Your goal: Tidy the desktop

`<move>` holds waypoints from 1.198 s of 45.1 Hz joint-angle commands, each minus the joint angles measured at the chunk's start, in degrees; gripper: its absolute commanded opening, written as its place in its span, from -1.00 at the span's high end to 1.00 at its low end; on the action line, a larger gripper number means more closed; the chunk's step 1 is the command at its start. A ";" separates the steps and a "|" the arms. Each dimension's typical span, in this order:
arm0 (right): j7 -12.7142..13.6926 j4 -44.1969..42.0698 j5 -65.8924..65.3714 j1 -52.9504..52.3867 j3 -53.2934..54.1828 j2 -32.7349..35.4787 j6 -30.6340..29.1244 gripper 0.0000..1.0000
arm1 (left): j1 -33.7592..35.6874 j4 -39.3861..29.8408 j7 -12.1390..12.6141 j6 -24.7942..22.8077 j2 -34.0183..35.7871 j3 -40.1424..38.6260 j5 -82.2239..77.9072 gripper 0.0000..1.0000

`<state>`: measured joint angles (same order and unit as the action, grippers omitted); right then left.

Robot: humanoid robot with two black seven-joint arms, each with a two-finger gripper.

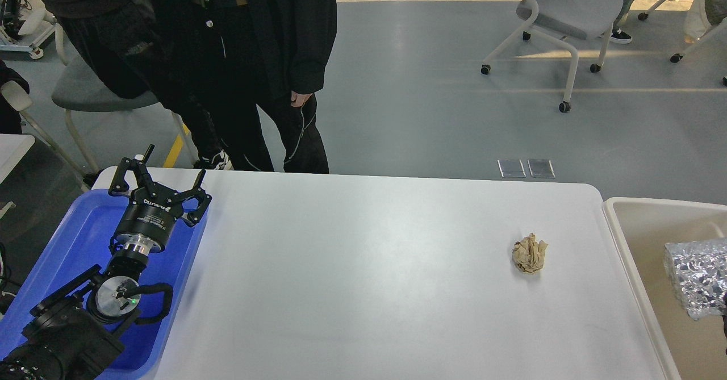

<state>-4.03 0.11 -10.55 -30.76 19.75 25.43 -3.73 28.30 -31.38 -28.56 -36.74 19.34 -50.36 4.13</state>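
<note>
Our left gripper (161, 182) hangs spread wide, empty, over the blue tray (74, 238) at nine o'clock. On the desktop (352, 278), crumpled brown paper (530, 253) lies at three o'clock, near the beige bin (625, 243).

**Count of things in view**

One large white rounded-corner bench (363, 289). One blue plastic tray (74, 238). One beige-white rectangular bin (636, 221). One crumpled tan paper ball (529, 253). One lump of clear bubble wrap, partly cut off, held over the bin. One black two-finger gripper (170, 176). Two white wheeled chairs (559, 13), two standing people.
</note>
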 commanded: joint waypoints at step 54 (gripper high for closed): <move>-0.63 5.33 -0.17 -3.07 11.27 8.14 7.86 -1.00 | 0.00 0.09 0.00 0.17 0.00 -0.09 0.09 -1.00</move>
<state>-4.53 0.16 -10.42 -32.21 21.91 29.13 4.50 28.30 -31.30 -28.56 -36.50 19.34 -50.52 4.22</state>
